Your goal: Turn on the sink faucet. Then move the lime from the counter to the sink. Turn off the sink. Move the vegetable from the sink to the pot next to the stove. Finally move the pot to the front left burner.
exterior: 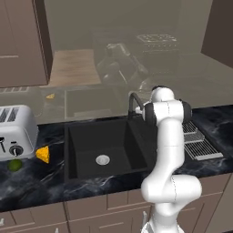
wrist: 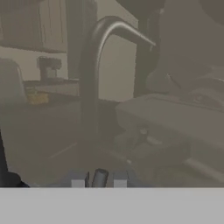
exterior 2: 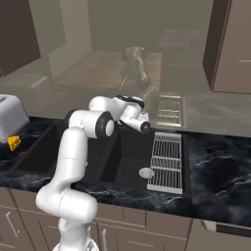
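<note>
Camera arrangement: two base views and one hand view.
Both base views look forward and down from behind the white jointed arm [exterior: 170, 150], left and right, sharing the matte black rectangular double-basin sink [exterior: 86, 136] set in the black marble-look desk [exterior: 36, 179]. The hand view sits close against the thin black gooseneck faucet [wrist: 94, 65], facing the wall behind it.

Sink faucet [exterior: 132, 103] base visible just left of arm
</note>
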Available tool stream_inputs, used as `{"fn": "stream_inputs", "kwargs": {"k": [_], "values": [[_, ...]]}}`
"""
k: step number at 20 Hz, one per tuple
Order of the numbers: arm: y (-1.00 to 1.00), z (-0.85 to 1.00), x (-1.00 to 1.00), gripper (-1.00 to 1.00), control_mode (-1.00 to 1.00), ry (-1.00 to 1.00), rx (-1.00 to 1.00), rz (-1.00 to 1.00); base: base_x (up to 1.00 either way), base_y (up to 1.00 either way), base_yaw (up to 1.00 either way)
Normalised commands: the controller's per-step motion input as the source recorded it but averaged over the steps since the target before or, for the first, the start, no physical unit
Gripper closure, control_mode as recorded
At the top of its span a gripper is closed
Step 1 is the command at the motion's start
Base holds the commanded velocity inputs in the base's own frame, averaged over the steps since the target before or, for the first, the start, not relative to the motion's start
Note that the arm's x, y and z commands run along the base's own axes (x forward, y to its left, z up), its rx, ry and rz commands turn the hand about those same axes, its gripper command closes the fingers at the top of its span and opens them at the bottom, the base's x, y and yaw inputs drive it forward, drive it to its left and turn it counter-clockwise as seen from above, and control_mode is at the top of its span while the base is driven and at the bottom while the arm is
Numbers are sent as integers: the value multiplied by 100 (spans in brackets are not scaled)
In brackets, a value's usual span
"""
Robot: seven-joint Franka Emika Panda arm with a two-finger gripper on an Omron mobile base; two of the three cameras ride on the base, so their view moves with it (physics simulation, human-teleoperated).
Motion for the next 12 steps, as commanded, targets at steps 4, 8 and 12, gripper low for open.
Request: {"fn": "stream_inputs", "kwargs": {"k": [4, 8, 12], "values": [[-100, -53, -8, 100, -100, 5, 16, 0, 0, 0, 0], [-100, -56, -5, 100, -100, 6, 16, 0, 0, 0, 0], [-100, -63, -5, 100, -100, 6, 14, 0, 0, 0, 0]]}}
